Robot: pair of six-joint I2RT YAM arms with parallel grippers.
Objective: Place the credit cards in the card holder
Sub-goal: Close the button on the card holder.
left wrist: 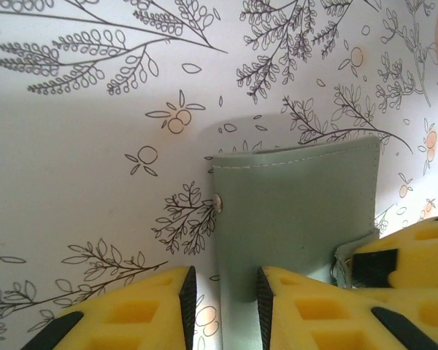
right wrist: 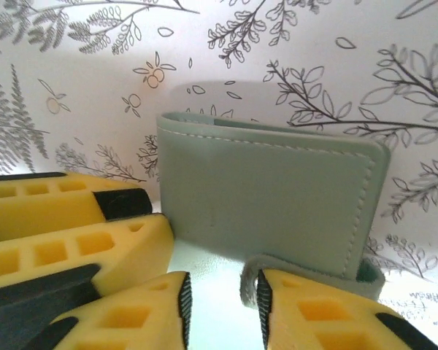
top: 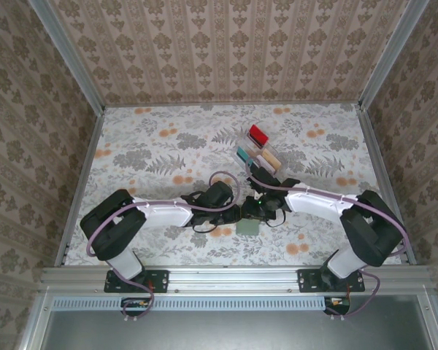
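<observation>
Nearly tip to tip at the lower middle of the top view, the left hand (left wrist: 223, 310) and right hand (right wrist: 223, 313) both stand narrow over the card holder (right wrist: 270, 189); whether either grips it cannot be told. It lies folded, sage-green and stitched, on the floral counter (top: 153, 153). Credit cards (top: 258, 133) sit in a clear tray (top: 247, 142) further up the frame; patterned walls (top: 226, 51) enclose open counter at left.
</observation>
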